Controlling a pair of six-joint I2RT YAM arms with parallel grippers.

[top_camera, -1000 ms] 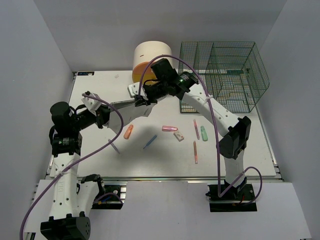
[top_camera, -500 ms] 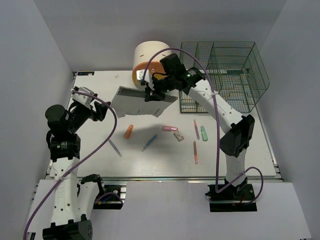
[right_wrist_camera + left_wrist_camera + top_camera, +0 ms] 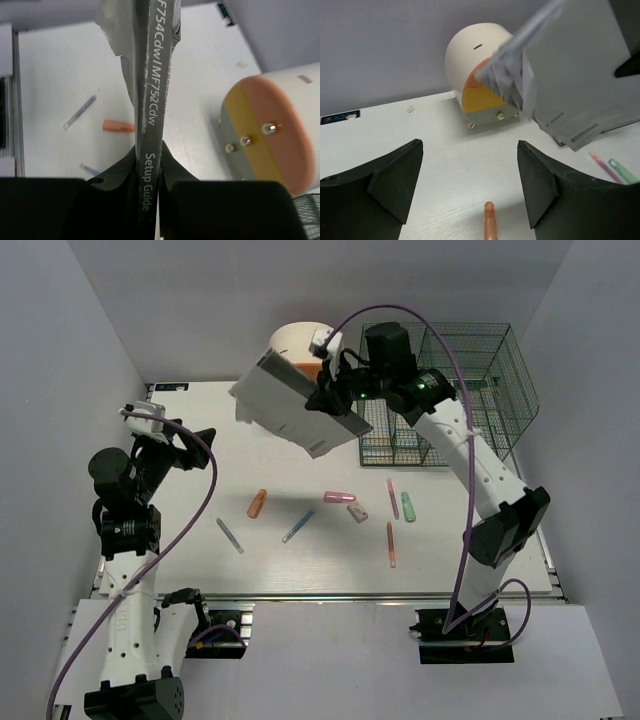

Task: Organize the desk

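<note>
Above the back of the desk (image 3: 320,565), top view: right gripper (image 3: 325,395) has a grey setup guide booklet (image 3: 295,405) pinched at one edge, tilted and clear of the tabletop, in front of the drawer box (image 3: 300,345) and just left of the green wire mesh organizer (image 3: 450,390). Left gripper (image 3: 193,443) hangs over the left side, fingers spread, nothing in them. Pens and markers lie loose mid-desk, e.g. orange marker (image 3: 257,503), green highlighter (image 3: 408,506).

Left wrist view: left gripper (image 3: 469,150) wide open, empty. Booklet (image 3: 580,75) pages fan apart at the corner nearest the drawer box (image 3: 480,75).

Right wrist view: right gripper (image 3: 149,160) closed tight on the booklet (image 3: 150,75) spine, at the words "Setup Guide"; the hold is narrow and near the middle.

Risk, as judged:
- narrow spine pinch, long overhang: booklet may swing or slide out in a fast move
- fanned pages may catch the organizer's wire rim on the way in
- low corner may strike the drawer box
- a drop would land among the loose pens and scatter them
</note>
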